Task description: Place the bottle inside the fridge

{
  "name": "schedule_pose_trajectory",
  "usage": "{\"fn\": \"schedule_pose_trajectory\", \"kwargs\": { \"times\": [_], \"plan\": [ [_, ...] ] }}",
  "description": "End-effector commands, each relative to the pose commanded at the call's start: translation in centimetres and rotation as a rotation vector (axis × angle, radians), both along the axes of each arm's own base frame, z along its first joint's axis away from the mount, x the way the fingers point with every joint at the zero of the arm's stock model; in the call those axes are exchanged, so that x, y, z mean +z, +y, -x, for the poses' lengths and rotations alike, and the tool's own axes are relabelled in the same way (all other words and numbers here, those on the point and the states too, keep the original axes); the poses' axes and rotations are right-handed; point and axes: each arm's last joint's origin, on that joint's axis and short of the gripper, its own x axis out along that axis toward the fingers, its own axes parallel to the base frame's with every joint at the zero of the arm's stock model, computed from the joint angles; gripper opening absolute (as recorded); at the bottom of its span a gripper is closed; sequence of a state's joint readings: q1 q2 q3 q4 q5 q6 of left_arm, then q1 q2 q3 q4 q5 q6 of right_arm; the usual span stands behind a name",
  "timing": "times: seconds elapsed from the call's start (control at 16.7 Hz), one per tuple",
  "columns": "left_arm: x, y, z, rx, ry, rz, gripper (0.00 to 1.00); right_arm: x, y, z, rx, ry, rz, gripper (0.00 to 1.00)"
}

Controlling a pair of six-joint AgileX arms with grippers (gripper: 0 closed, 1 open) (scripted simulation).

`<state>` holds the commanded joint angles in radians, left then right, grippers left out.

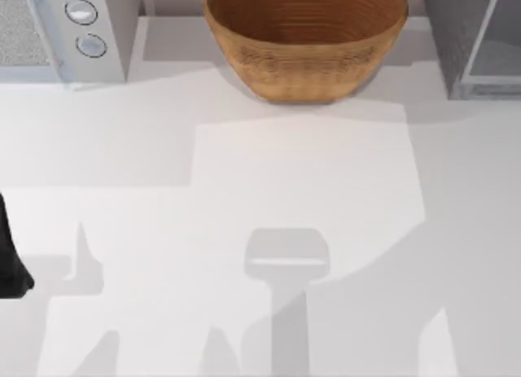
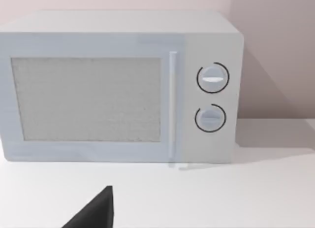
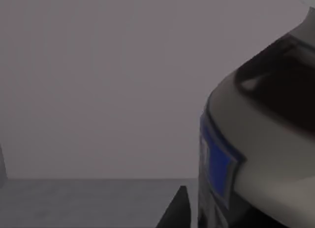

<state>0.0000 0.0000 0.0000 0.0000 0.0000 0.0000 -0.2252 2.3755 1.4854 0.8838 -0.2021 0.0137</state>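
White desk [image 1: 122,149] runs plain and pale from the near edge to the back wall, crossed by soft grey shadows in its near half. At the desk's left edge, in the near half, a dark piece of the left arm [image 1: 10,263] juts in; it sits parked there. The left gripper [image 2: 93,213] shows in the left wrist view as a black wedge low above the desk, pointing at the appliance ahead; whether its jaws are open or closed cannot be told.

In the right wrist view, a rounded body with a bright blue band and a dark upper part sits very close to the camera. This looks to be the bottle [image 3: 256,139], though its cap and colour are hard to make out in the dim light. A black tip of the right gripper [image 3: 177,211] rises just beside it. Whether the jaws are clamped on the bottle cannot be told. Behind them lie a dull grey wall and the shadowed grey desk top.

Along the far edge stand three things in a row. At the left is a light-grey microwave [image 1: 114,35] with a mesh panel and two round knobs, seen head-on in the left wrist view. In the middle is a wide wicker basket [image 1: 305,43]. At the right is the fridge [image 1: 456,35], a grey box with its pale glassy door panel [image 1: 496,55] on the side towards the desk's right edge.
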Motion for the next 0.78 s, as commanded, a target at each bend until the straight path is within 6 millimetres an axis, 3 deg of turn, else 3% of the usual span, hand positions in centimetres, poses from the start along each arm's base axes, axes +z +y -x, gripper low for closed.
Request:
{"fn": "schedule_pose_trajectory", "kwargs": {
  "times": [0.42, 0.78],
  "plan": [
    [0.00, 0.00, 0.00, 0.000, 0.000, 0.000, 1.00, 0.00, 0.00, 0.00, 0.000, 0.000, 0.000, 0.98],
    [0.00, 0.00, 0.00, 0.000, 0.000, 0.000, 1.00, 0.00, 0.00, 0.00, 0.000, 0.000, 0.000, 1.00]
  ]
}}
